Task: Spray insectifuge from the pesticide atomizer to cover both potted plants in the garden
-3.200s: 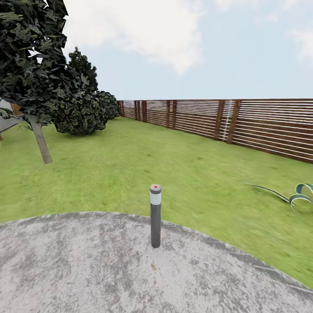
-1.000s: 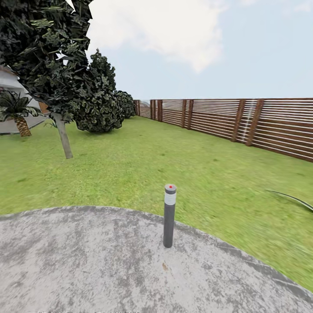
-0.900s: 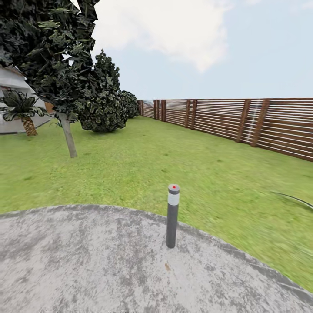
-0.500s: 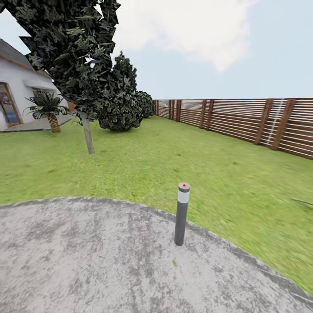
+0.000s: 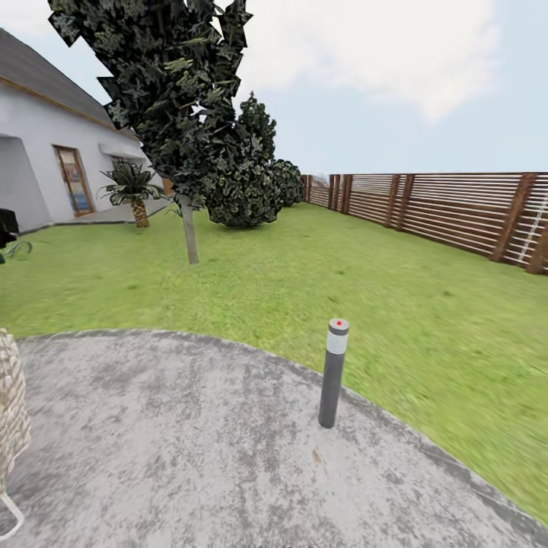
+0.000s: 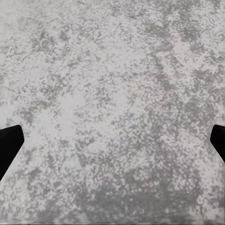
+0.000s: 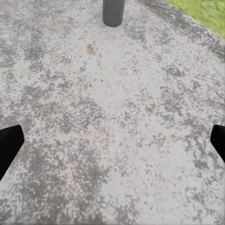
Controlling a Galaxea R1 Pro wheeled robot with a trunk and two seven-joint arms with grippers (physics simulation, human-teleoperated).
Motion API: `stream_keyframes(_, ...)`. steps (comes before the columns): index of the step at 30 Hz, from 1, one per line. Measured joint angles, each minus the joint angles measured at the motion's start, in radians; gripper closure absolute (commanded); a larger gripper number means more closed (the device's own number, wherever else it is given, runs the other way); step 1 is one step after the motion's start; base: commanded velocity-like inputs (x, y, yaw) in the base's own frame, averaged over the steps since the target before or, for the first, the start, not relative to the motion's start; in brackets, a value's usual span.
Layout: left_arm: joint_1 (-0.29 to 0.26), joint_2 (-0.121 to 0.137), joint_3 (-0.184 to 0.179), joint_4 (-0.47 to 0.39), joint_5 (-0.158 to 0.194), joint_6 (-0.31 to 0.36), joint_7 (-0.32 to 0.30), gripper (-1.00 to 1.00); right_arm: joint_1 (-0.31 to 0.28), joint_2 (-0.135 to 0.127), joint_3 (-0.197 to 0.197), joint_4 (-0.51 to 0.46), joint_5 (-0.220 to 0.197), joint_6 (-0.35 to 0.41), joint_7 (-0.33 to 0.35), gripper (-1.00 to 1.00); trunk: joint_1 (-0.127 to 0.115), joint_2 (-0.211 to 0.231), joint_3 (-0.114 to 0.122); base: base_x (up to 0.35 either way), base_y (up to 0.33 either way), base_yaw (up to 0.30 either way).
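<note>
Garden: green lawn [image 5: 304, 281] stretching far, round grey paved patio [image 5: 190, 449] near, its curved edge meeting the grass.
Bollard: tall grey post with a pale band and a red dot on top [image 5: 332, 373], upright on the patio near its right edge; its base [image 7: 113, 11] shows in the right wrist view beside a small brown stain [image 7: 90, 48].
Fence: brown slatted wooden fence [image 5: 457, 213] along the far right.
Trees: dark-leaved tree [image 5: 179, 99] with a thin trunk at left centre, dark bushes [image 5: 247, 183] behind it.
House: white-walled house [image 5: 46, 160] at far left, a small palm [image 5: 133, 190] before it.
Left edge: pale woven object [image 5: 11, 411], cropped.
Left gripper [image 6: 112, 140]: dark fingertips [image 6: 9, 145] spread wide, nothing between, over bare paving.
Right gripper [image 7: 112, 140]: fingertips [image 7: 9, 143] spread wide, holding nothing.
Atomizer and potted plants: cannot be made out here.
</note>
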Motion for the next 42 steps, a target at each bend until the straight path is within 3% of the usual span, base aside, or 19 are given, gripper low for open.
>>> stream_keyframes(15, 0.000, 0.000, 0.001, 0.000, 0.003, 0.001, 0.000, -1.00, 0.000, 0.000, -0.005, -0.002, -0.001, 0.000, -0.004, -1.00, 0.000, 0.000, -0.002, -0.113, -0.141, 0.278)
stream_keyframes(22, -0.001, 0.000, 0.001, 0.000, 0.005, 0.001, 0.001, -1.00, 0.000, 0.004, 0.000, -0.001, -0.001, 0.000, -0.100, -1.00, 0.000, 0.000, -0.005, -0.001, -0.001, 0.277)
stream_keyframes(35, -0.001, 0.000, 0.001, 0.000, 0.008, 0.001, 0.001, -1.00, 0.000, 0.008, 0.001, 0.000, -0.001, 0.001, -0.100, -1.00, 0.000, 0.000, -0.007, 0.000, 0.000, 0.278)
stream_keyframes(42, -0.001, 0.000, 0.004, -0.001, 0.011, 0.001, 0.004, -1.00, 0.000, 0.008, 0.002, 0.000, -0.001, 0.000, -0.100, -1.00, 0.019, -0.035, -0.022, 0.000, 0.000, 0.273)
